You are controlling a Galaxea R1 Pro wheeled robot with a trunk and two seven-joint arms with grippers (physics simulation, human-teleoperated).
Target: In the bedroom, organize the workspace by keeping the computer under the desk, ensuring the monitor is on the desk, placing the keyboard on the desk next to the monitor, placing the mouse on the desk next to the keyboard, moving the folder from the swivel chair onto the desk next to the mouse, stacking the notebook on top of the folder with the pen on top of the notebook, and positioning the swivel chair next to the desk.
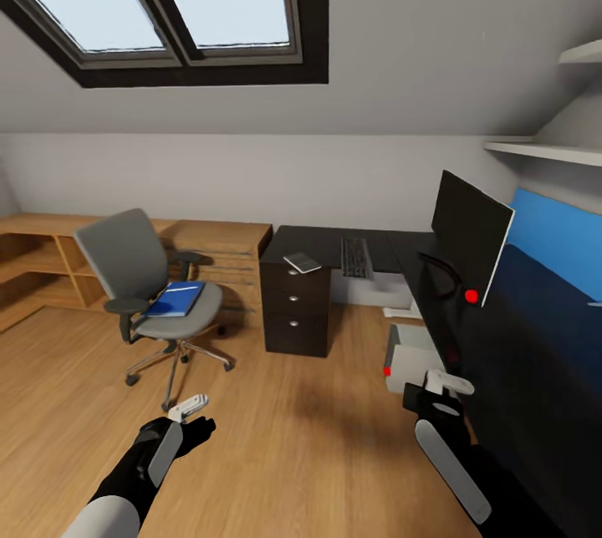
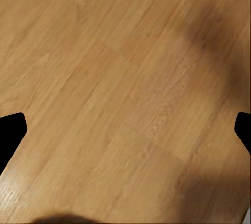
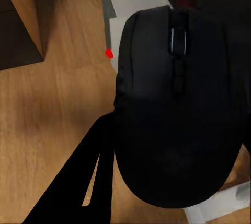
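Right gripper [image 1: 443, 385] clamped on mouse [image 3: 175, 104], near right, beside desk [image 1: 393, 249]. Left gripper [image 1: 191, 407] fingers apart over floor [image 2: 125, 93]. Folder [image 1: 176, 298] on chair [image 1: 142, 270], far left. Keyboard [image 1: 355, 257], notebook [image 1: 302, 263] and monitor [image 1: 468, 233] on desk; computer [image 1: 410, 358] beneath it.
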